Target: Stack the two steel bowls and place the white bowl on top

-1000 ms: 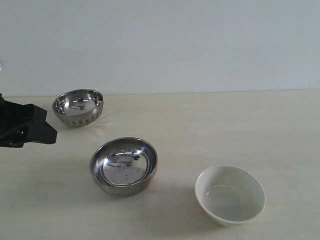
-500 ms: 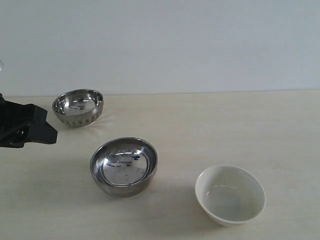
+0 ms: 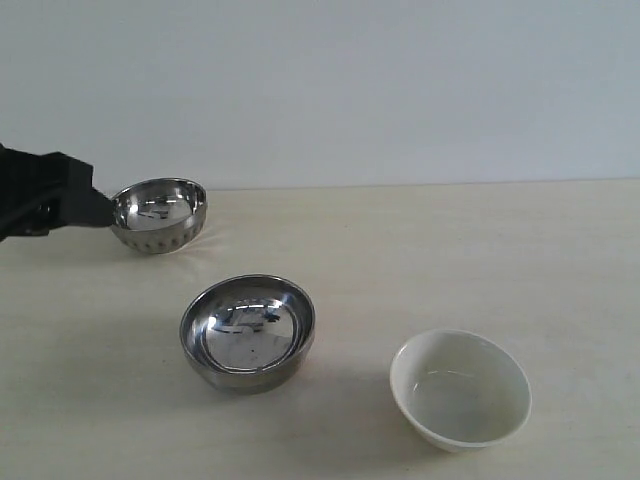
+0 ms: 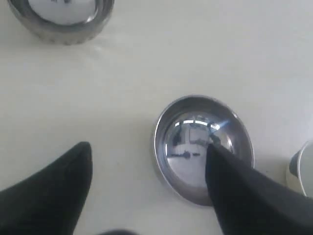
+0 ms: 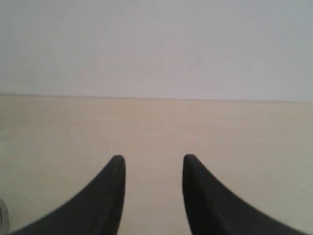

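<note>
L gripper (image 4: pixel 146 151): jaws wide, empty, just L of dimpled steel bowl (image 3: pixel 157 213) in ext. view; nearer arm. Then plain steel bowl (image 3: pixel 247 333), front-R of dimpled one, apart; white bowl (image 3: pixel 460 388) farther R. R gripper (image 5: pixel 152 164): parted, empty.

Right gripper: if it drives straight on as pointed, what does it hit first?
Looks free of objects: the right gripper, jaws apart, faces only bare table, then the wall. It would probably meet the table first if it tilts down; depth is unclear.
</note>
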